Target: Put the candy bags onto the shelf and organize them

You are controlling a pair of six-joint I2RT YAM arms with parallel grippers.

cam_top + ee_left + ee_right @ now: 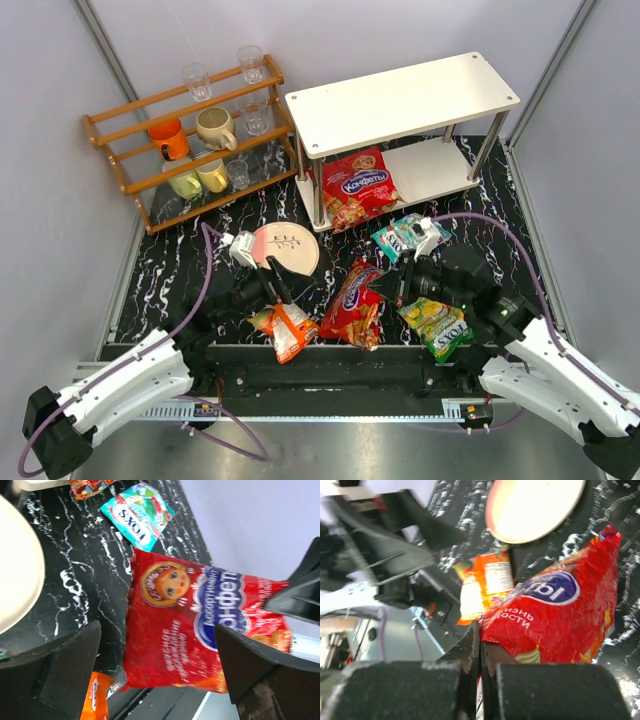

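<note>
My right gripper (pixel 481 645) is shut on the edge of a large red candy bag (pixel 560 620) with a blue oval logo. The bag sits near the table's front (pixel 355 305), the gripper (pixel 385 285) at its right side. My left gripper (pixel 157 665) is open and empty, and this red bag (pixel 190 625) shows between its fingers. From above, the left gripper (pixel 275 290) is over the small orange bag (pixel 283 328). A second red bag (pixel 360 185) leans on the white shelf's (pixel 400 100) lower tier. The teal bag (pixel 405 235) and the yellow-green bag (pixel 437 328) lie on the table.
A wooden rack (pixel 190 140) with cups and glasses stands at the back left. A round pale plate (pixel 285 247) lies just behind the left gripper. Grey walls close in both sides. The shelf's top tier is bare.
</note>
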